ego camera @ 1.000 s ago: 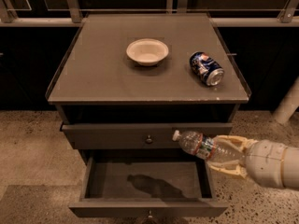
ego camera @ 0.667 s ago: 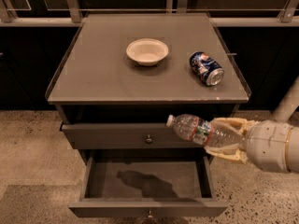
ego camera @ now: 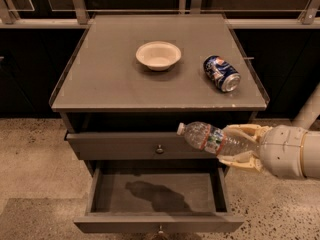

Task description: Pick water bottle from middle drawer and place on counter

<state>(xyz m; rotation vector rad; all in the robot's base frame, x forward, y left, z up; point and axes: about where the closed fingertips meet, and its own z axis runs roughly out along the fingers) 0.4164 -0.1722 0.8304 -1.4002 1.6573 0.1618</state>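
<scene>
Lifted higher, ribbed clear water bottle (ego camera: 207, 137) gripped by end effector (ego camera: 231, 145), apparently over middle drawer (ego camera: 125, 223).

Dim overhead light, soft shadow in middle drawer (ego camera: 150, 223), claw (ego camera: 231, 144) at right gripping water bottle (ego camera: 202, 135)

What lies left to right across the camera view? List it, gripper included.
Bowl → soda can. The gripper, below the counter at right, shut on the water bottle, overlaps the can's span, so it goes unranked.

No readable text on water bottle (ego camera: 207, 138) label, soda can (ego camera: 221, 73); claw (ego camera: 234, 144) lower right.
</scene>
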